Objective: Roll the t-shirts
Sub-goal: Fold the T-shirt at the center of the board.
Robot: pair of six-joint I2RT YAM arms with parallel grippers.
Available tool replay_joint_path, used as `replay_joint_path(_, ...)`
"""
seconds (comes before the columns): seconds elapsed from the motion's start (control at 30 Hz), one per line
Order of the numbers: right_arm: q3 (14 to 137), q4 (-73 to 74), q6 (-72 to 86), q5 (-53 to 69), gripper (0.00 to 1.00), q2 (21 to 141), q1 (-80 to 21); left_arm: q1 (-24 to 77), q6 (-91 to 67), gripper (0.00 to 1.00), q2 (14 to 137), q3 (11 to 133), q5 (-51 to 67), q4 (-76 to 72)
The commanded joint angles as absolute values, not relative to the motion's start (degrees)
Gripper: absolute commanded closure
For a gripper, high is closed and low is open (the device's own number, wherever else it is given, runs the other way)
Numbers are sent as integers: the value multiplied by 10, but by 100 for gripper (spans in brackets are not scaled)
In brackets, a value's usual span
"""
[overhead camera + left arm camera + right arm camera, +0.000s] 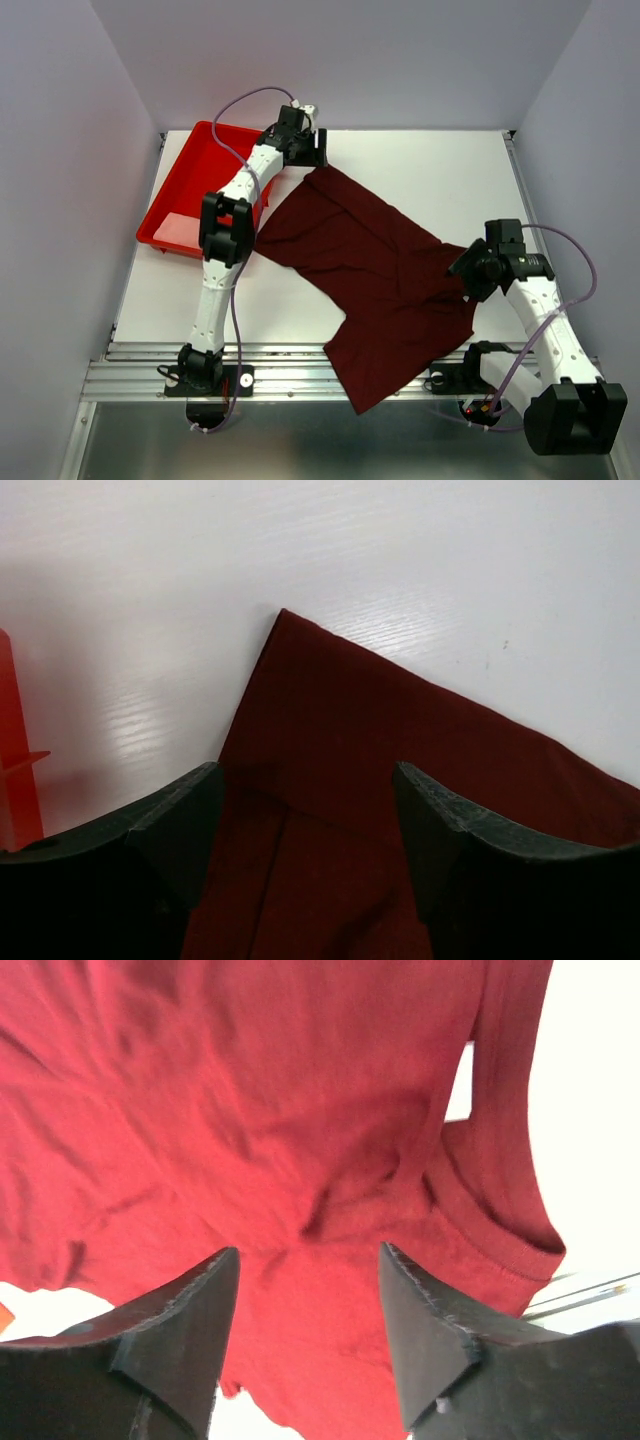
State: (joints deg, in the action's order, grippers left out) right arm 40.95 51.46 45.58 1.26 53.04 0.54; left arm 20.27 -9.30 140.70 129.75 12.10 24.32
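1. Location: the t-shirt [370,270] is lying spread on the table [450,170], running across it from 11 o'clock to 5 o'clock in the top view. Its 5 o'clock end is hanging over the near edge, and its 11 o'clock corner is lying just beside the red tray [185,195] without resting in it.
2. Left gripper [305,780]: it is hovering over the shirt's 11 o'clock corner. Its jaws are standing well apart with the cloth lying flat under the gap, and nothing is being pinched.
3. Right gripper [308,1260]: it is hanging over the shirt's 3 o'clock edge, near a hemmed sleeve [500,1230]. Its jaws are likewise standing apart, with wrinkled cloth showing beyond them and no fold caught between the fingers.
4. Handling, judged: the cloth is looking light, limp and thin. It is creasing readily, so it is likely to be dragging and bunching rather than sliding as one sheet. The overhanging end may be pulling the rest toward 6 o'clock once lifted. There is no fragility concern.
5. Hold points, judged: a pinch at a doubled edge or hem is offering more bite than the flat middle. Two holds well apart along one edge are looking best for keeping a roll even.
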Motion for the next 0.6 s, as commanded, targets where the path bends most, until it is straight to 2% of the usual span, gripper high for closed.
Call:
replay_joint_path(0.0, 468, 516, 443, -79, 39, 546, 1, 221, -98, 21, 1344, 1324, 152, 230)
replay_joint_path(0.1, 486, 483, 437, -127, 48, 588, 6, 240, -97, 23, 1353, 1325, 152, 235)
replay_joint_path(0.17, 485, 440, 431, -119, 58, 626, 31, 250, -105, 34, 1366, 1323, 155, 230)
replay_joint_path(0.2, 483, 426, 429, -119, 60, 640, 31, 251, -105, 34, 1366, 1324, 156, 230)
replay_joint_path(0.23, 480, 410, 426, -111, 62, 651, 38, 253, -107, 40, 1374, 1324, 157, 230)
replay_joint_path(0.37, 467, 357, 412, -99, 67, 714, 62, 255, -112, 49, 1384, 1309, 149, 222)
replay_joint_path(0.57, 461, 288, 398, -96, 69, 805, 105, 255, -125, 52, 1420, 1316, 139, 214)
